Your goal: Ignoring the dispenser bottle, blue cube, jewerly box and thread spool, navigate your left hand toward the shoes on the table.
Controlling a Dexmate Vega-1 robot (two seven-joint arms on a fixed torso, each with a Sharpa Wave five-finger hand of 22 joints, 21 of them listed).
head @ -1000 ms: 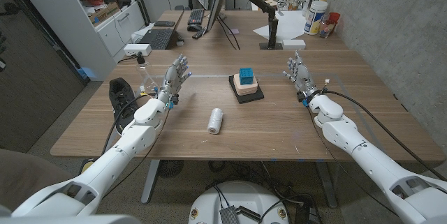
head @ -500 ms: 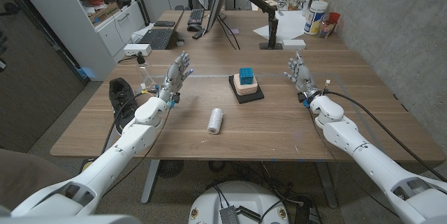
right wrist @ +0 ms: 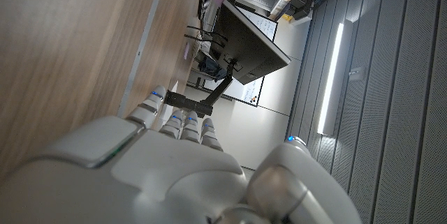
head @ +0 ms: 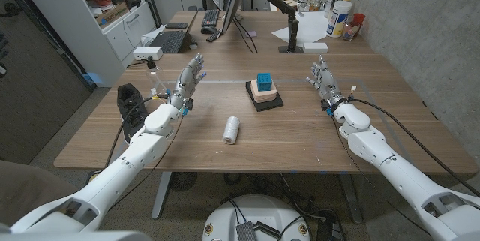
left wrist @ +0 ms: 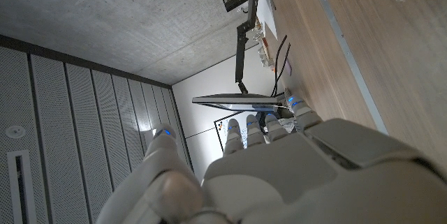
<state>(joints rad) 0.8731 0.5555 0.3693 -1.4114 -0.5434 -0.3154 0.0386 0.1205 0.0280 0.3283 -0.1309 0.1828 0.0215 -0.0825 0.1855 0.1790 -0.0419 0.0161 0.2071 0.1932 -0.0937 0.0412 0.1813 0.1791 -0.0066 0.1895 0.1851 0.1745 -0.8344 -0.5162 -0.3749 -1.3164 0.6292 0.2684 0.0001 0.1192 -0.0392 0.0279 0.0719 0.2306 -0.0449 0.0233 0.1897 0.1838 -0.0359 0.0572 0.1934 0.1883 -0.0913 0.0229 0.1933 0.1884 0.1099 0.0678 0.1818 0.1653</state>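
2 hands are up over the wooden table (head: pixel 300 132), and neither has hold of anything. Your left hand (head: pixel 187 82) is raised with its fingers spread and pointing away from the robot, empty, standing just beside the clear dispenser bottle (head: pixel 155 78). In the left wrist view you see the palm side of that hand (left wrist: pixel 293 175) with the fingers (left wrist: pixel 269 128) held straight and close together, nothing between them. The shoes (head: pixel 129 103) sit near the table's left edge, on the outer side of your left forearm; they read as 1 dark shape, so I cannot tell the pair apart, and a black cable runs just beside or over them. The hand is ahead of the shoes and apart from them, with the bottle between.

Your right hand (head: pixel 322 78) is likewise raised on the far right side, fingers apart and empty; the right wrist view shows its palm side with the fingers extended.

At mid-table the blue cube (head: pixel 263 81) rests on top of the pale jewelry box (head: pixel 264 94), which sits on a dark base. The white thread spool (head: pixel 231 130) lies on its side nearer the robot, well apart from both hands.
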